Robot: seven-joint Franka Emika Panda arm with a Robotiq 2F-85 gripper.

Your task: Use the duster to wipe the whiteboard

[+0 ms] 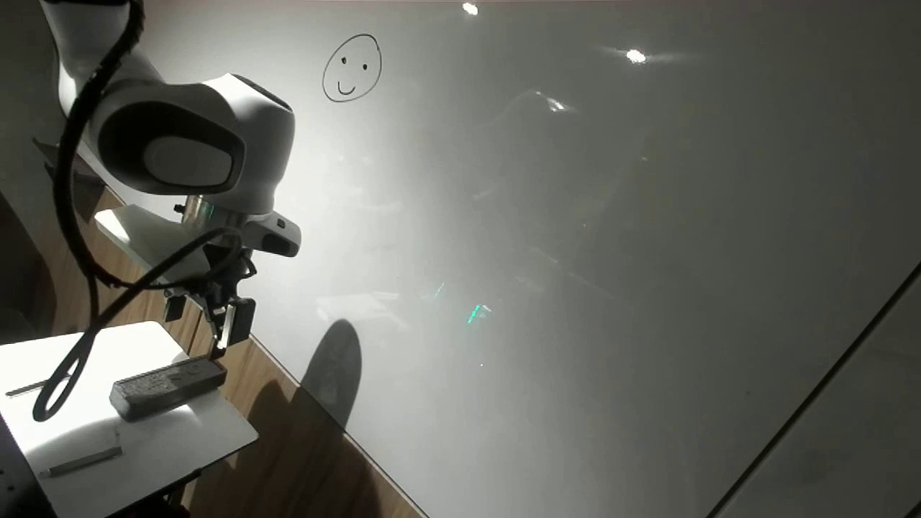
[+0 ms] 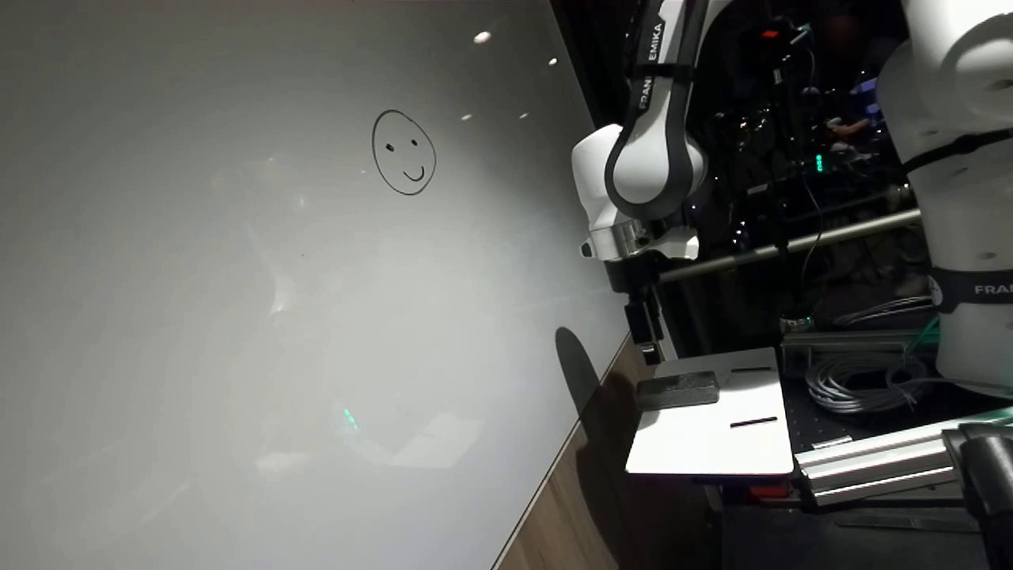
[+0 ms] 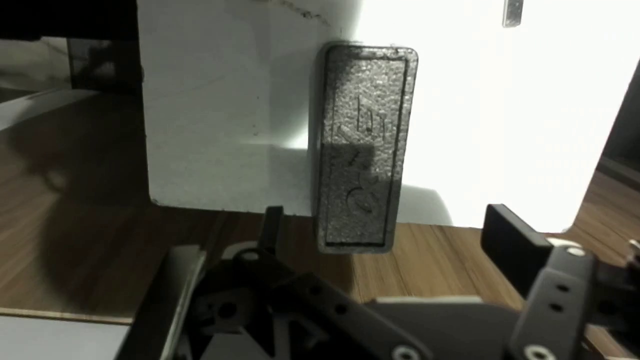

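The duster [image 1: 169,387], a dark grey oblong block, lies on the small white tabletop [image 1: 180,450]. It also shows in an exterior view [image 2: 677,390] and in the wrist view [image 3: 367,145], where its near end sticks out past the tabletop edge. My gripper [image 1: 207,320] is open and empty, above the duster's end near the wall. In the wrist view the fingers [image 3: 387,230] stand wide apart, one to each side of the duster's near end, not touching it. The whiteboard [image 1: 575,252] fills the wall in both exterior views [image 2: 237,277], with a drawn smiley face [image 1: 352,68].
Two thin dark bars [image 2: 753,422] lie on the tabletop beside the duster. Wood panelling [image 1: 288,446] runs below the whiteboard. A black cable [image 1: 68,165] hangs in loops from the arm. A metal rail [image 2: 886,467] and coiled cables [image 2: 851,384] lie beside the tabletop.
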